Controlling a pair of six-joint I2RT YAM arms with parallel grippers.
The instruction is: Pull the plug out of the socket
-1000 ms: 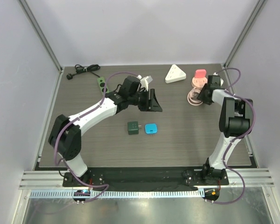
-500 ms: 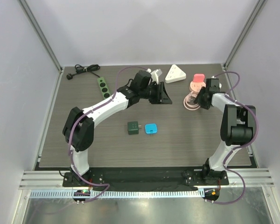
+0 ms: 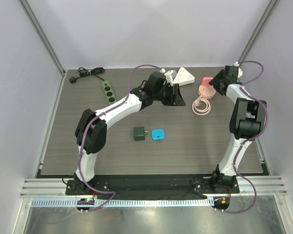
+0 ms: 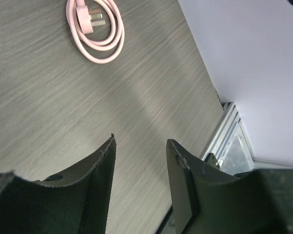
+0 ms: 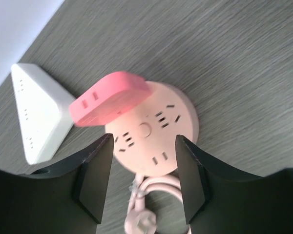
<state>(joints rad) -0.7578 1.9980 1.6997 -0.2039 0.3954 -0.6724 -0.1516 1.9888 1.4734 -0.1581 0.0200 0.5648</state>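
Right gripper (image 3: 216, 83) is at the back right of the table (image 3: 195, 146), hanging over the pink round socket (image 5: 171, 122). Its jaws are spread with nothing between them, so it is released and not touching the plug (image 5: 110, 97).

The plug is a red-pink block sitting on the socket's top face, at the edge nearest the white triangular power strip (image 5: 36, 112). In the right wrist view it looks tilted rather than flat; can't tell whether the pins are seated.

The socket's pink cable (image 3: 201, 105) lies coiled just beside it on the near side.

Left gripper (image 3: 178, 96) is mid-table, left of the socket and well apart from it. Its jaws are also parted and empty — the left wrist view shows only bare tabletop between the fingers (image 4: 100, 185), with the cable coil beyond.

Also on the table:
- green power strip (image 3: 108, 91) and black cord (image 3: 88, 73) at back left
- dark green cube (image 3: 139, 133) and blue cube (image 3: 158, 134) side by side near the centre
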